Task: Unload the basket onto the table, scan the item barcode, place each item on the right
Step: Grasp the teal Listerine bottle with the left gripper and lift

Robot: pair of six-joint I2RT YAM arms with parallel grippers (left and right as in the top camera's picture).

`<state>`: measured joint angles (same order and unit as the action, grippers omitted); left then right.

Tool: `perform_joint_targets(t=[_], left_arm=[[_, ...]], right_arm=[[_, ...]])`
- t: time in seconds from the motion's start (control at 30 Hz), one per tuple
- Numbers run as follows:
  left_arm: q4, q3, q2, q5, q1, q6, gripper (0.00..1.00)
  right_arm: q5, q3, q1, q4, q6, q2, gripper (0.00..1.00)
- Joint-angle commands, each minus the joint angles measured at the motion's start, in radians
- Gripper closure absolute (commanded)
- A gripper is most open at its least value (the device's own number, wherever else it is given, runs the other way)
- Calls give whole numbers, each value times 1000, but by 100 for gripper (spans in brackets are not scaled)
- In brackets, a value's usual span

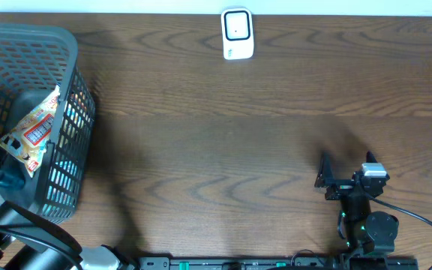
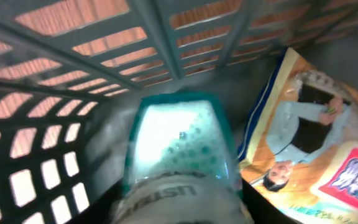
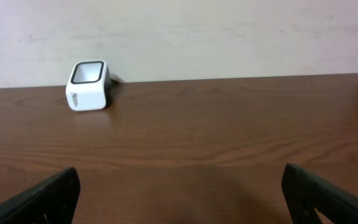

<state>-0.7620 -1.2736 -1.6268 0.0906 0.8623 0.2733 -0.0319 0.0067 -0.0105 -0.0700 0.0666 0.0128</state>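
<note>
My left end effector (image 1: 0,174) is down inside the basket (image 1: 60,46) at the left edge of the surface (image 1: 216,150). Its wrist camera is filled by a teal-and-white bottle (image 2: 179,143), sitting right where the jaws would meet. The fingers are only dark slivers at the bottom of that view, so I cannot tell whether it is clenched on the bottle or loose around it. I take the bottle to be the item for scanning, since the arm is lined up on it rather than on the snack packet (image 2: 316,137) just beside it.

My right end effector (image 3: 182,198) is released, fingers spread wide and holding nothing, raised well above bare wood at the front right. I judge it is parked there to leave the middle free.

The scanner (image 1: 237,34) stands at the far edge, well apart from the basket. The overhead gives me that layout and the packet against the basket wall, but hardly the bottle, which only the left wrist view shows plainly. The right wrist view gives the scanner from the side, its framed window tilted up.
</note>
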Motion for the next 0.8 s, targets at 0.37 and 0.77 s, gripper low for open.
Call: perform_joint_targets(t=[0.37, 0.77], left_arm=[[5, 3, 29, -47, 2, -3, 78], [15, -23, 308, -187, 2, 124, 77]], right_arm=[[0, -1, 12, -4, -12, -3, 1], [0, -1, 12, -4, -12, -3, 1]])
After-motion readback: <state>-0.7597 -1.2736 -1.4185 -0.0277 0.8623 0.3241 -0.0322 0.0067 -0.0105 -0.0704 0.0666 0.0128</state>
